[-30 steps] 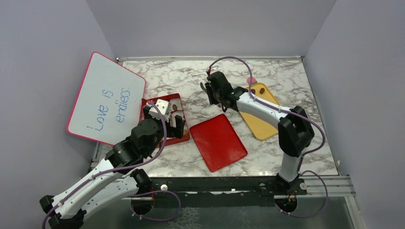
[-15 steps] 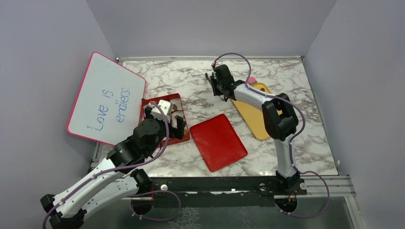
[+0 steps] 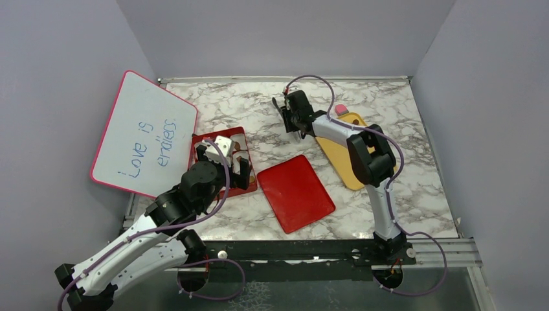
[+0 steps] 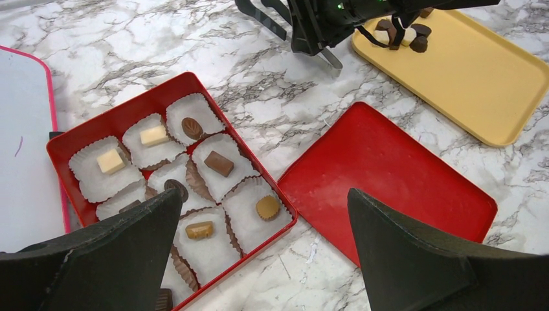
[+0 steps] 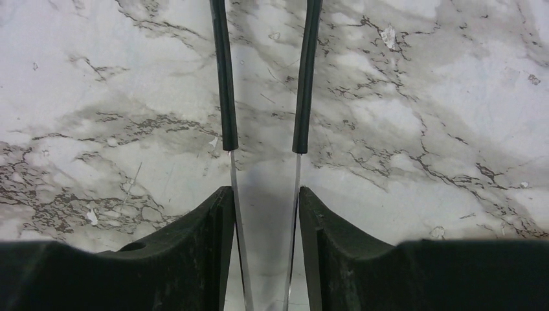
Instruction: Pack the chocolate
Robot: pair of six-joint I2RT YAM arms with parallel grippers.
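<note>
The chocolate is split between two places. Several pieces lie in white paper cups in the red box (image 4: 123, 109), among them a brown one (image 4: 219, 163), a tan one (image 4: 267, 207) and a white one (image 4: 154, 135). A few dark pieces (image 4: 398, 32) lie on the yellow tray (image 4: 479, 78). My left gripper (image 4: 263, 193) is open and empty, above the box's near right corner; it also shows in the top view (image 3: 228, 162). My right gripper (image 5: 264, 194) is opening around metal tongs (image 5: 224, 84), whose black tips are apart and empty over bare marble left of the tray (image 3: 292, 111).
The red lid (image 3: 296, 192) lies flat between the box (image 3: 239, 129) and the yellow tray (image 3: 353, 170). A small pink block (image 3: 340, 109) sits at the tray's far end. A pink-rimmed whiteboard (image 3: 145, 133) leans at the left wall.
My right gripper with the tongs has come down close to the table, and the right arm's elbow has swung in over the yellow tray. The left arm has hardly moved.
</note>
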